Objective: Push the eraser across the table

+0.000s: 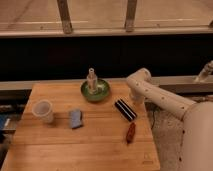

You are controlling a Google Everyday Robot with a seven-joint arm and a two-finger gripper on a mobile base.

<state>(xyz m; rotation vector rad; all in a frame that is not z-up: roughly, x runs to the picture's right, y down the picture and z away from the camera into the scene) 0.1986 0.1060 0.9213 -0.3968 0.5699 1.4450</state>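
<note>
My arm reaches in from the right and bends at a raised elbow, the wrist dropping to my gripper by the right edge of the table. The eraser lies slanted just left of it, a little nearer the camera. Whether the gripper is spread or pressed together I cannot tell.

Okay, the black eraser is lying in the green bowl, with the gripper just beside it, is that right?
Not quite. The camera view shows the eraser lying on the table, next to the green bowl, not in it. The gripper is indeed just beside the eraser, at its far end.
</note>
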